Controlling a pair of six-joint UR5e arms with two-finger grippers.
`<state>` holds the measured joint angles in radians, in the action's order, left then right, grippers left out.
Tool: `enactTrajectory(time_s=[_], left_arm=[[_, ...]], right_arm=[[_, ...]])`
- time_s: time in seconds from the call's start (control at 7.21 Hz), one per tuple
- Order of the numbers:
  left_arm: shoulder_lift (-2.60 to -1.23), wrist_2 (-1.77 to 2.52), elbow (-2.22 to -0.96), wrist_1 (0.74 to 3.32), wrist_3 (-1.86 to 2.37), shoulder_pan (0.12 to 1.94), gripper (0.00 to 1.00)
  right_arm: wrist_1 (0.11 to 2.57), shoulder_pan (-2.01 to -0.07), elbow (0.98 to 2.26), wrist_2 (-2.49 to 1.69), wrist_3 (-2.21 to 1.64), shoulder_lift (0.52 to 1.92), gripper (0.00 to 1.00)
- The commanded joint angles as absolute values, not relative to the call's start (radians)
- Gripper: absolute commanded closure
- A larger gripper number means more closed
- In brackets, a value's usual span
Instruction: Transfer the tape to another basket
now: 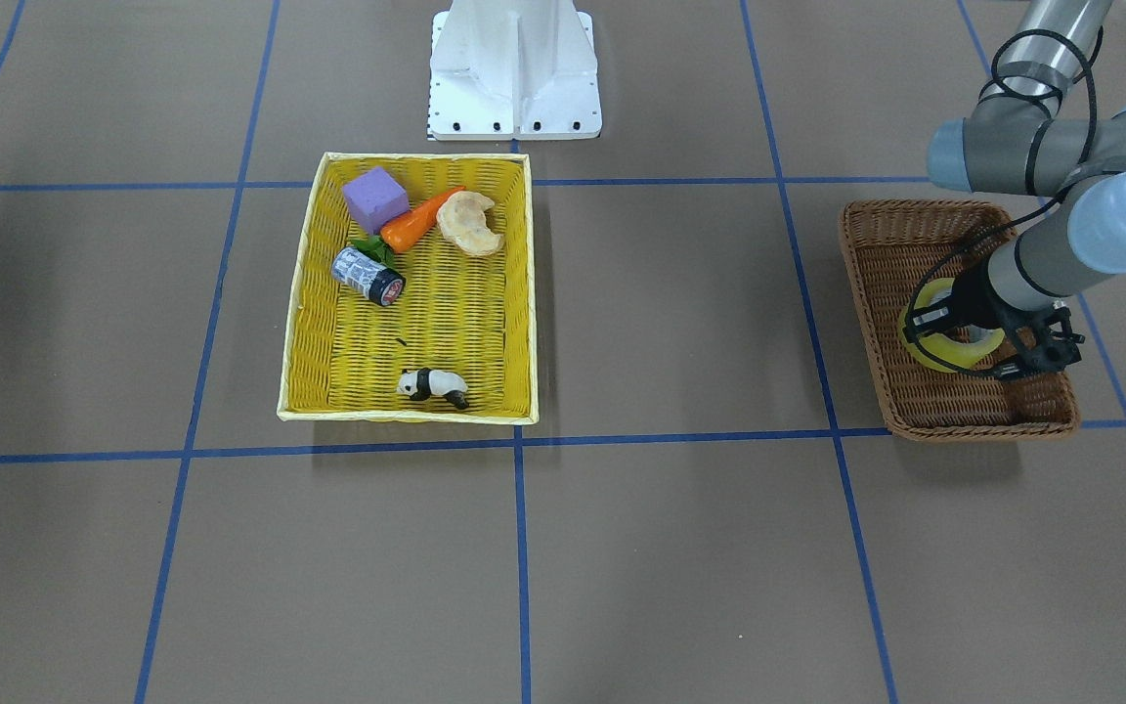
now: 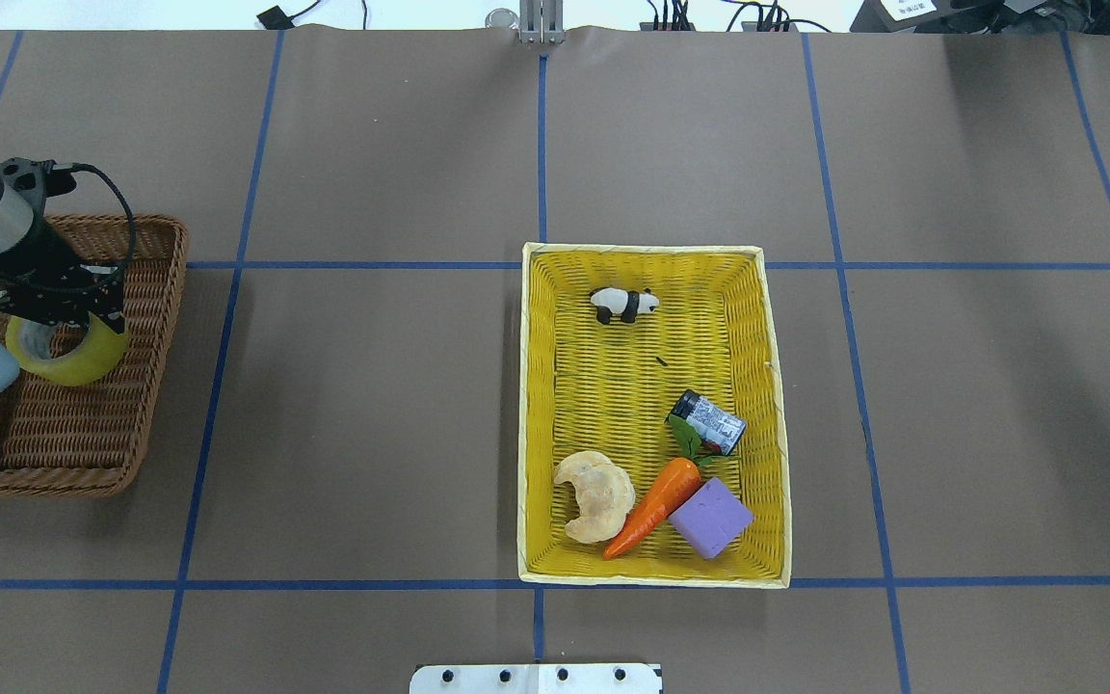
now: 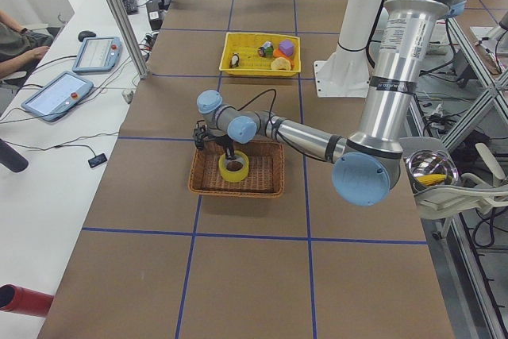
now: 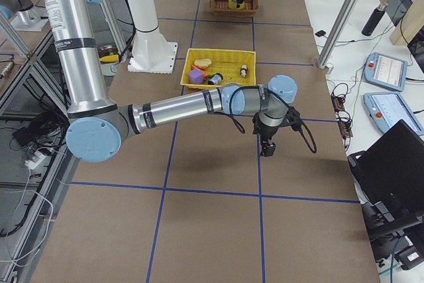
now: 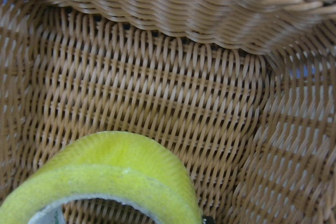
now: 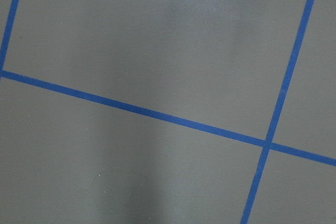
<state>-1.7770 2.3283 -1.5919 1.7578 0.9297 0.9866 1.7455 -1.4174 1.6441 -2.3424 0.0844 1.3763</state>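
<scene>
The left gripper [image 2: 62, 313] has its jaws narrowed on the wall of the tape [image 2: 85, 359], one side seemingly inside the ring and one outside (the fingers themselves are hidden under the wrist). The yellowish roll hangs tilted, low over the floor of the brown basket [image 2: 145, 386], about at its middle. In the left wrist view the roll fills the bottom edge with wicker weave all around it. Seen from overhead, that basket lies at 9 o'clock on the table [image 2: 372, 386]. A yellow basket [image 2: 769, 405] lies well apart from it, toward 4 o'clock from the centre. It holds a panda figure [image 2: 622, 305] at its 12 o'clock end, a small can [image 2: 709, 422] at 3 o'clock, a purple block [image 2: 711, 518] at 5, a carrot [image 2: 656, 506] at 6 and a bread piece [image 2: 595, 493] at 7. The right gripper [image 4: 267, 148] hangs over bare table; I cannot tell how its jaws stand.
</scene>
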Motion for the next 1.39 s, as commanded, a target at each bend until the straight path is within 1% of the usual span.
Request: enactTrajectory(time_s=[0.0,0.14,0.28,0.42,0.55,0.69,0.83,0.97,1.11,1.25], left_arm=[[-1.776,2.327,-1.589,1.756,0.930,0.982,0.64],[-1.776,2.327,-1.589,1.756,0.930,0.982,0.48],[-1.775,2.326,-1.589,1.756,0.930,0.982,0.46],[-1.775,2.327,-1.591,1.756,0.928,0.982,0.46],[-1.776,2.327,-1.621,1.755,0.930,0.985,0.32],[-1.776,2.326,-1.690,1.753,0.931,0.992,0.20],[-1.766,2.324,-1.779,1.749,0.942,1.006,0.01],[-1.760,2.322,-1.840,1.747,0.927,1.067,0.01],[-1.737,2.322,-1.888,1.746,0.781,1.122,0.01],[-1.657,2.325,-1.917,1.743,0.567,1.208,0.01]], right_arm=[[1.746,-1.417,1.644,-2.342,0.084,1.373,0.00],[1.746,-1.417,1.644,-2.344,0.084,1.373,0.00],[1.747,-1.419,1.658,-2.347,0.084,1.377,0.00],[1.787,-1.420,1.683,-2.347,0.084,1.371,0.00],[1.801,-1.420,1.706,-2.347,0.084,1.376,0.00],[1.802,-1.424,1.710,-2.347,0.084,1.379,0.00],[1.802,-1.437,1.709,-2.349,0.084,1.381,0.00],[1.801,-1.449,1.709,-2.345,0.084,1.384,0.00],[1.801,-1.466,1.709,-2.342,0.084,1.382,0.00],[1.799,-1.482,1.710,-2.342,0.084,1.379,0.00]])
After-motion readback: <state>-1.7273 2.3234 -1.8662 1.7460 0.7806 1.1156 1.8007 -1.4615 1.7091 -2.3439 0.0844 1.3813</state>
